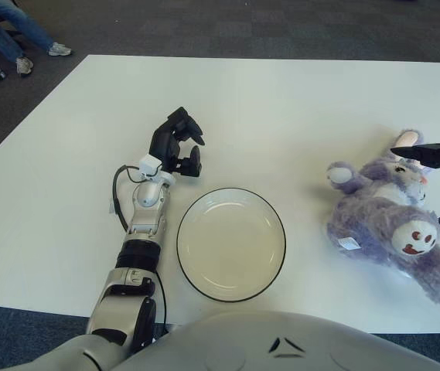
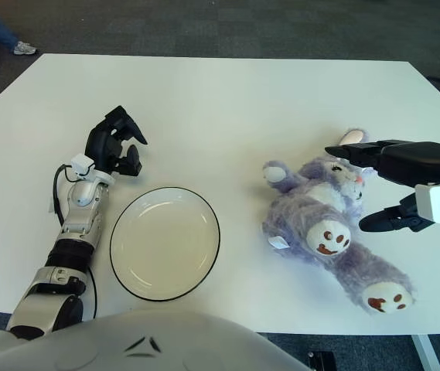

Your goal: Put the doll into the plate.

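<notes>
The doll [image 2: 320, 220] is a purple plush bunny lying on its back on the white table, right of the plate, with its feet toward the front right. The plate [image 2: 165, 243] is cream with a dark rim and sits empty at the front middle. My right hand [image 2: 347, 189] is at the doll's right side by its head, fingers spread: one finger reaches over the ear, another sits lower beside the body. It holds nothing. My left hand [image 2: 119, 143] shows just beyond the plate's left rim, fingers relaxed and empty.
The table's [image 1: 281, 108] far half is bare white surface. Dark carpet surrounds the table. A person's legs [image 1: 18, 35] show at the far left beyond the table's corner. My torso [image 1: 281, 344] covers the front edge.
</notes>
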{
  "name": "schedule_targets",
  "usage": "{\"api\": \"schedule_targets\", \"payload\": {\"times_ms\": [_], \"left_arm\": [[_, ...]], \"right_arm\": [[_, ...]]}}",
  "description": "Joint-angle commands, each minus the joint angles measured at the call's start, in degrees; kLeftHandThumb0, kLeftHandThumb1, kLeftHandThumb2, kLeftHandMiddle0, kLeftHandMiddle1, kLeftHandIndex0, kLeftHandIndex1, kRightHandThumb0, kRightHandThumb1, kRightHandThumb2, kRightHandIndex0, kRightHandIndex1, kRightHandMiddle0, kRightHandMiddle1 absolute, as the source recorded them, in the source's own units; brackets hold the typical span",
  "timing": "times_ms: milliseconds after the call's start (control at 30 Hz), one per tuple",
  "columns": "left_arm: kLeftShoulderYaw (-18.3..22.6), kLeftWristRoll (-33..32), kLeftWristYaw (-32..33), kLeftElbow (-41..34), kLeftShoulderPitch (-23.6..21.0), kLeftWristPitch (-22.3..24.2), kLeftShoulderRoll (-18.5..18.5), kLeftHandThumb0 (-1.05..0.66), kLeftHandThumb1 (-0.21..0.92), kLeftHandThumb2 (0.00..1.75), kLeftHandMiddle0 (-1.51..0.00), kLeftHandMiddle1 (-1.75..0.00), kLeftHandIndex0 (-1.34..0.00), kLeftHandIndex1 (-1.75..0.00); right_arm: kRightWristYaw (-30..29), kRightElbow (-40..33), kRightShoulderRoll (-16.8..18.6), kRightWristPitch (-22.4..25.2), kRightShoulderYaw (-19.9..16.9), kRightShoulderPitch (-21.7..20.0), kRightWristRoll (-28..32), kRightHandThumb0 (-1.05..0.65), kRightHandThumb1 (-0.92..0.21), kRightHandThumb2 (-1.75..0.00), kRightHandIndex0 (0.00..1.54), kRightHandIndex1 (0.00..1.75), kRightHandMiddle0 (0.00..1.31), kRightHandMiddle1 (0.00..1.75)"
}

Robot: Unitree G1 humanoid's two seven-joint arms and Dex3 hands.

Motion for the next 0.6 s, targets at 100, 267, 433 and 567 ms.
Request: {"api": "schedule_targets", "payload": {"times_ms": [100, 267, 433, 567], "left_arm": [[0.1, 0.4, -0.2, 2.1, 4.6, -0.3, 0.0, -0.01, 0.13, 1.53, -0.64, -1.75, -0.63, -1.75], [0.1, 0.1, -0.4, 2.0, 4.6, -0.2, 0.0, -0.01, 0.13, 1.53, -0.64, -1.75, -0.63, -1.75], [0.1, 0.2, -0.2, 2.1, 4.6, -0.4, 0.0, -0.01, 0.13, 1.53, -0.63, -1.75, -0.63, -1.75], [0.1, 0.5, 0.0, 2.2, 4.6, -0.7, 0.0, -0.01, 0.13, 1.53, -0.64, -1.75, -0.63, -1.75]], "right_arm": [[4.2, -2.9, -2.7, 4.4, 1.3, -0.9, 0.9, -0.65, -0.6, -0.69, 0.0, 0.0, 0.0, 0.0], [5.5, -3.8, -3.8, 5.9, 3.0, -1.4, 0.1, -0.58, -0.53, -0.77, 0.0, 0.0, 0.0, 0.0], [6.5, -4.1, -4.6, 7.3, 4.6, -2.1, 0.0, -0.55, -0.53, -0.8, 0.0, 0.0, 0.0, 0.0], [7.3, -3.9, -6.5, 7.7, 8.2, -3.4, 0.1, -0.56, -0.52, -0.8, 0.0, 0.0, 0.0, 0.0]]}}
